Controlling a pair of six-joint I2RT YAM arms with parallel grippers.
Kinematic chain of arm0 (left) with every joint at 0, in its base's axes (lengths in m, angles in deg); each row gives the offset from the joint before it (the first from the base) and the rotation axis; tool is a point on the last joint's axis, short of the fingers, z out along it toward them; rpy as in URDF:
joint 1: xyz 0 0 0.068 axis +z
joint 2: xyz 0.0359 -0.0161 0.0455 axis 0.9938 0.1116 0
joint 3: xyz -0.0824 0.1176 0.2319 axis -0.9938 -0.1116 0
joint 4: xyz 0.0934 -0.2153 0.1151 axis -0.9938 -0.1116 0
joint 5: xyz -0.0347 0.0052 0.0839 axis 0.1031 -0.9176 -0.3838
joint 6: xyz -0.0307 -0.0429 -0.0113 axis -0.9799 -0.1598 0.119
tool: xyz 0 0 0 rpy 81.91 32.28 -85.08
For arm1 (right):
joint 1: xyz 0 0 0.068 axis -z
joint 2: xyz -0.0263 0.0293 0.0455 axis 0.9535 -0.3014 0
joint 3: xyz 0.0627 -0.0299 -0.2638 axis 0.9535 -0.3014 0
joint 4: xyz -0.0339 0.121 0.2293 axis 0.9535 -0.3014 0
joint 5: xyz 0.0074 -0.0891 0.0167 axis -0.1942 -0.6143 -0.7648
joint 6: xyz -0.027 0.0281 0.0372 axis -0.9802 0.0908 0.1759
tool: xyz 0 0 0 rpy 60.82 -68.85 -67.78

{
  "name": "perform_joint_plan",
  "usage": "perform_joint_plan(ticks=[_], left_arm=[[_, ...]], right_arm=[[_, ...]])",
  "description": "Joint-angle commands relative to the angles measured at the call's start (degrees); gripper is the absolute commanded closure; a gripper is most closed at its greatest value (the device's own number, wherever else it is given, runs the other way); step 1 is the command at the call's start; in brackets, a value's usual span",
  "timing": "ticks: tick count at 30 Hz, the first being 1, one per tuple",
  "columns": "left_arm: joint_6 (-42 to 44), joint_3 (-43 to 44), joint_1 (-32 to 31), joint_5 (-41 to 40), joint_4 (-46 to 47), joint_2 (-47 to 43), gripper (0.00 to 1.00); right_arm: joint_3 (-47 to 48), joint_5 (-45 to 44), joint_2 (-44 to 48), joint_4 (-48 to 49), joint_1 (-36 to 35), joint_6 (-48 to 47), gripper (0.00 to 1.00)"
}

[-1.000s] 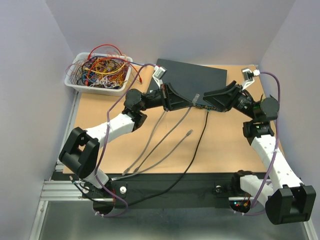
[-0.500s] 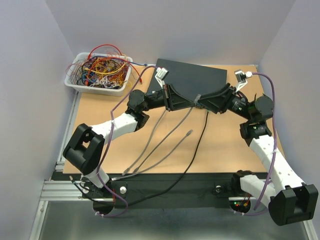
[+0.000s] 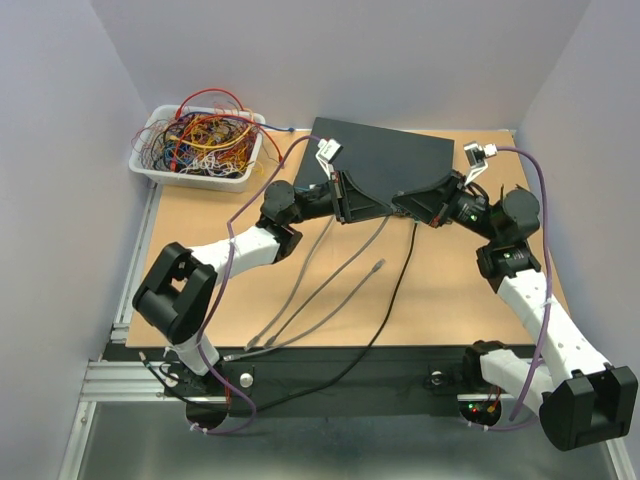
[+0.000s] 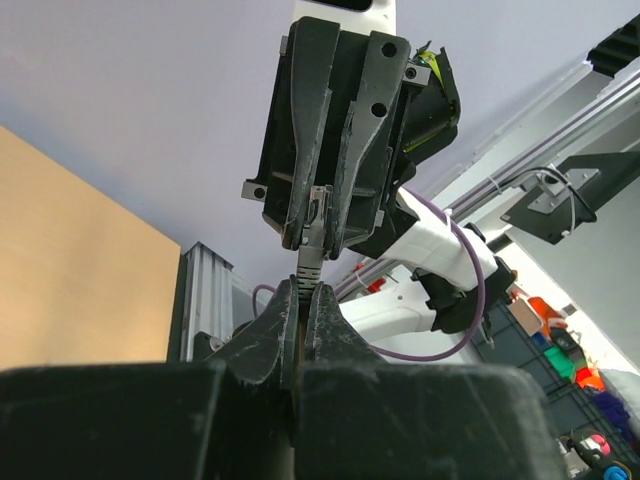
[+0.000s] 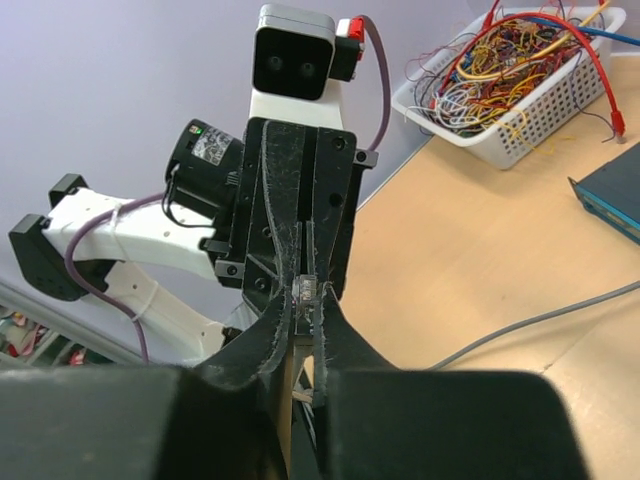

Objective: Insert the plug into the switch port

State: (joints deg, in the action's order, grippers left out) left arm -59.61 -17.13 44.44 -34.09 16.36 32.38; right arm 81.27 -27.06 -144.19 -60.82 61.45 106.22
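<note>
The switch (image 3: pixel 385 160) is a flat dark box at the back of the table; its teal-edged corner (image 5: pixel 612 197) shows at the right of the right wrist view. Both grippers meet tip to tip in front of it, above the table. My left gripper (image 4: pixel 302 290) (image 3: pixel 378 204) is shut on the grey boot (image 4: pixel 309 262) of a cable just behind its plug. My right gripper (image 5: pixel 305 300) (image 3: pixel 406 207) faces it and is shut on the clear plug (image 5: pixel 307 293) (image 4: pixel 318 212) at the cable's end. The switch's ports are hidden behind the grippers.
A white tray (image 3: pixel 152 163) (image 5: pixel 560 105) full of coloured wires stands at the back left. Grey cables (image 3: pixel 325 275) trail over the table toward the near edge, one ending in a loose plug (image 3: pixel 378 265). A black cable (image 3: pixel 398 285) runs from the switch to the front rail.
My right gripper has swung left to meet the left gripper and closed on the plug. The left arm shifted slightly right, still gripping the cable.
</note>
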Motion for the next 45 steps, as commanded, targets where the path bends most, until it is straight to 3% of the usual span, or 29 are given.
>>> perform_joint_plan(ticks=[1,5,7,8,12,19,25,45], left_arm=[[1.2,2.1,-0.3,0.3,2.5,-1.1,1.0],[7.5,2.8,-0.4,-0.6,-5.9,-2.3,0.78],[16.1,4.6,-0.3,-4.3,-17.5,-4.1,0.71],[19.2,5.3,-0.3,-4.3,-22.3,-4.9,0.69],[33.0,10.2,-0.3,-17.3,-45.1,-8.5,0.66],[46.2,15.9,-4.9,-40.7,-62.9,-10.9,0.66],[50.6,18.6,-9.9,-50.1,-66.6,-8.8,0.67],[53.9,18.5,-15.2,-46.4,-64.4,-3.9,0.67]], right_arm=[[2.2,-2.1,0.3,-2.0,-0.7,-2.6,1.0],[3.3,-4.5,0.1,-6.3,-0.7,-4.5,1.0],[4.1,-5.8,0.1,-9.2,-0.7,-5.5,1.0],[4.4,-6.1,0.1,-10.1,-0.7,-5.8,1.0],[5.4,-8.1,-0.4,-13.9,-0.7,-6.3,1.0],[7.3,-12.2,-3.1,-20.6,-0.7,-7.5,1.0],[7.9,-13.2,-6.8,-22.8,-0.7,-7.1,0.99],[8.0,-13.7,-8.2,-24.2,-0.8,-7.4,1.0]])
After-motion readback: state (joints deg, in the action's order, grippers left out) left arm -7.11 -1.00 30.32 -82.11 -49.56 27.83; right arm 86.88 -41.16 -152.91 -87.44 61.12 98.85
